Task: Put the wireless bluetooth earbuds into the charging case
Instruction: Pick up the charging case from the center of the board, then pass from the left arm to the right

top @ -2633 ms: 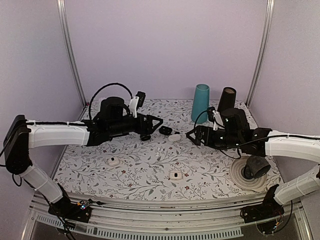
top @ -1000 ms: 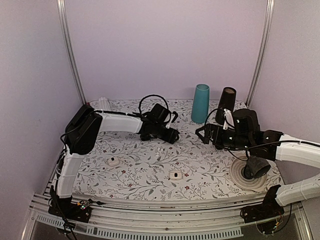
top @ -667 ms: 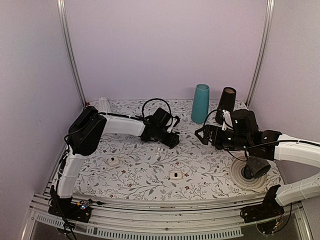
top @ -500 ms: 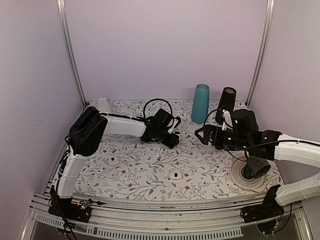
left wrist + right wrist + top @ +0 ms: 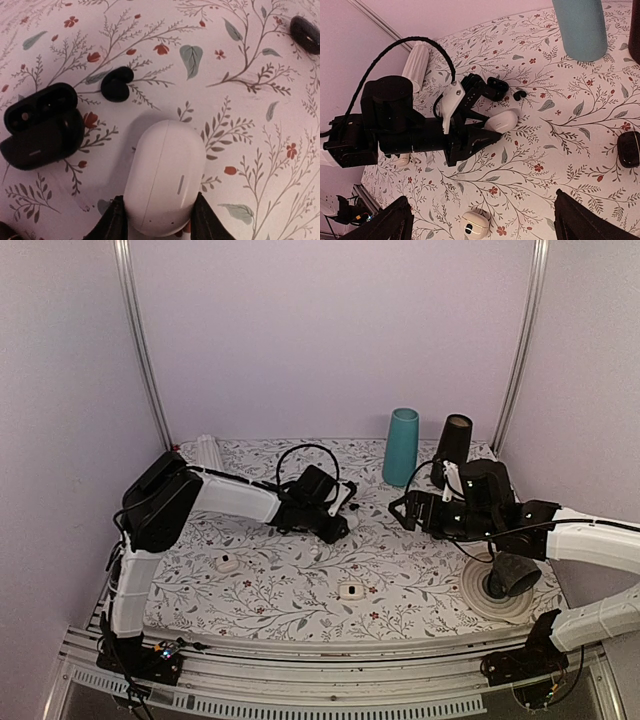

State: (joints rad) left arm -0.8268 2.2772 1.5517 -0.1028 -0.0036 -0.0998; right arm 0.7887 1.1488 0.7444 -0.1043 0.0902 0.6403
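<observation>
Top external: left gripper (image 5: 343, 527) low over the floral-patterned table (image 5: 420, 580). Two small glossy white plastic objects (image 5: 229, 563) (image 5: 350, 590) lie loose nearer the front edge, well apart.

Left wrist: glossy white pebble-shaped charging case (image 5: 165, 175), lid shut, flat on the table and clamped between both fingers (image 5: 112, 225). A black earbud case (image 5: 42, 125) lies just left of it.

Right wrist: right gripper (image 5: 481, 200) spread wide, empty.
</observation>
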